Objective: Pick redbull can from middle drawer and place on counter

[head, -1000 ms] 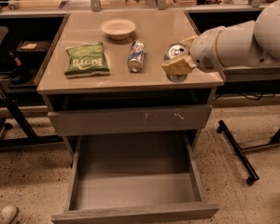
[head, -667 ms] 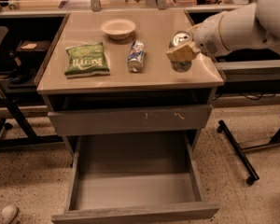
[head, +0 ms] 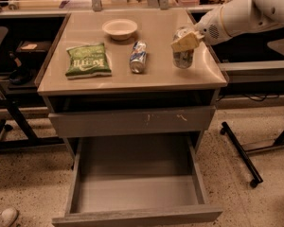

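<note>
The gripper (head: 187, 41), reaching in from 2 o'clock, is pinched on the upper part of the redbull can (head: 182, 58), which stands upright at about 3 o'clock on the counter (head: 156, 75), near its right edge; the middle drawer (head: 132, 193) below is pulled out and holds nothing. Placement appears all but complete. Recommended: confirm the base sits flat, part the fingers slowly, and lift clear toward 2 o'clock, away from the blue-and-white can (head: 138, 56) lying at centre.
</note>
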`<move>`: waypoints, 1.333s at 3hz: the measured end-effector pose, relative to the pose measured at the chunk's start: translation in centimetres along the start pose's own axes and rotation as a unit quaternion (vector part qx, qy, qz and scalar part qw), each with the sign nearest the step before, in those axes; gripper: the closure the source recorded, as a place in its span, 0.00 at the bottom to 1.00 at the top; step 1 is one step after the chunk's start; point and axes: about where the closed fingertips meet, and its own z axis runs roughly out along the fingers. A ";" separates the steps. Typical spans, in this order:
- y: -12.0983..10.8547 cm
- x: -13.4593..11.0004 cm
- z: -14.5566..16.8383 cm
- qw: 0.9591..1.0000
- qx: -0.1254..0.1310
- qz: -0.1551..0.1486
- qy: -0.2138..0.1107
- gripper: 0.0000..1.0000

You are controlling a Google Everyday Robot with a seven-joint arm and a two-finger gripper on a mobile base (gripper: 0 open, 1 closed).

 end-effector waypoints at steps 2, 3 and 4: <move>-2.9 2.6 3.3 0.995 -0.063 0.070 0.015 1.00; -3.0 2.4 3.2 0.995 -0.067 0.074 0.016 0.90; -3.0 2.4 3.2 0.995 -0.067 0.074 0.016 0.67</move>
